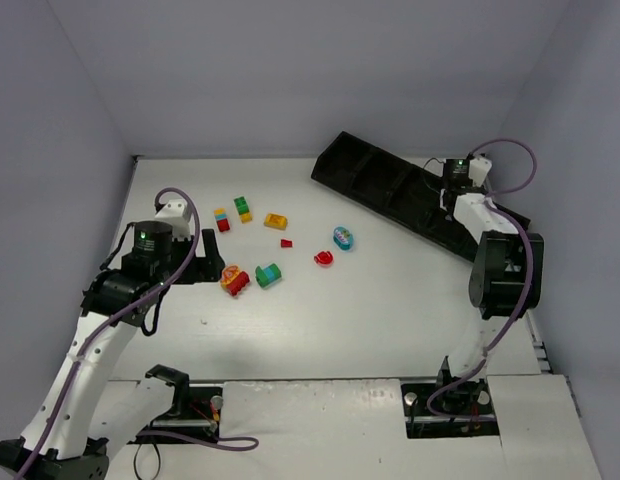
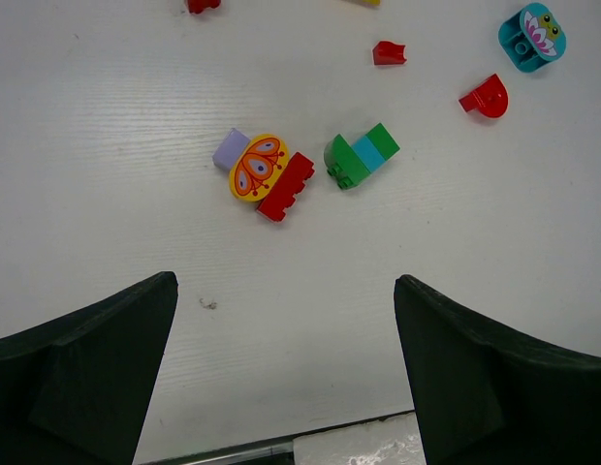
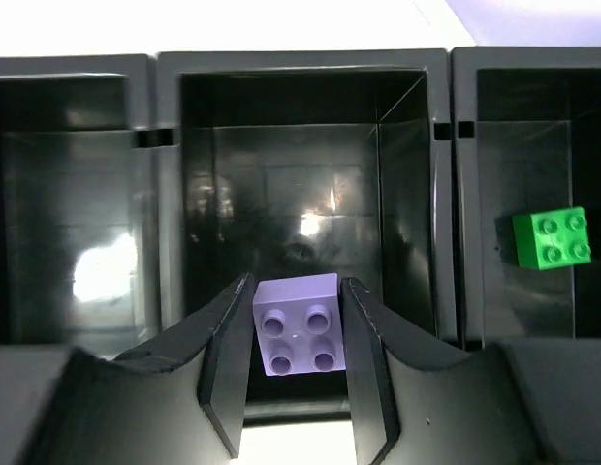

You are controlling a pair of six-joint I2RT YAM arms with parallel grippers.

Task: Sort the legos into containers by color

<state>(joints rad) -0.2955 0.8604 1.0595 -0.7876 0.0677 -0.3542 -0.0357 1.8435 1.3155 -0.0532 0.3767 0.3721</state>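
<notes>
My right gripper (image 3: 297, 334) is shut on a purple lego (image 3: 299, 325) and holds it above a compartment of the black tray (image 3: 300, 60). A green lego (image 3: 551, 237) lies in the compartment to the right. The tray (image 1: 375, 180) runs diagonally at the back right, with my right gripper (image 1: 458, 190) over it. My left gripper (image 2: 286, 320) is open and empty over the table, short of a yellow, red and purple stack (image 2: 264, 172) and a green and blue stack (image 2: 360, 155). More legos lie mid-table (image 1: 276, 221).
A red arch piece (image 2: 486, 97), a small red piece (image 2: 388, 52) and a teal piece with a flower (image 2: 532, 35) lie beyond the stacks. Grey walls close the table at the back and sides. The arm bases stand at the near edge.
</notes>
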